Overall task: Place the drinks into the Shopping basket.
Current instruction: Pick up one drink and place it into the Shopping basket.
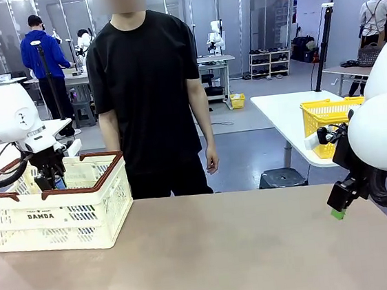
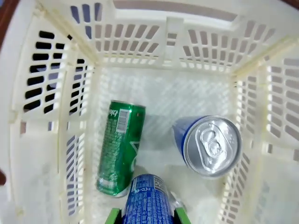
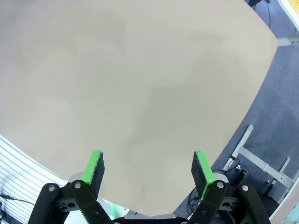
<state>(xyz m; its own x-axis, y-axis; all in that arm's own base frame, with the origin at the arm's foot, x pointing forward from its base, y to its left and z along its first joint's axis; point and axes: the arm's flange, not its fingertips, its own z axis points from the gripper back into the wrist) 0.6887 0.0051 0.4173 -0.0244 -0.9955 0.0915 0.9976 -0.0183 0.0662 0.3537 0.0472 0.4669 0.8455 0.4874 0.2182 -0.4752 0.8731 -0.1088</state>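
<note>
The cream Shopping basket (image 1: 83,215) with a brown rim stands at the table's left. My left gripper (image 1: 47,180) reaches down inside it. In the left wrist view, my left gripper (image 2: 147,217) is shut on a slim blue can (image 2: 148,200), its green pads (image 2: 112,216) on either side. On the basket floor (image 2: 159,100) a green can (image 2: 119,147) lies on its side. Beside it, a blue can with a silver top (image 2: 211,145) stands upright. My right gripper (image 1: 338,207) hangs above the table's right side; it (image 3: 148,168) is open and holds nothing.
A person in a black shirt (image 1: 147,87) stands at the far side, arms down. A yellow mesh basket (image 1: 329,118) sits on another white table at the right. The brown tabletop (image 1: 212,254) stretches from the basket to the right edge (image 3: 252,100).
</note>
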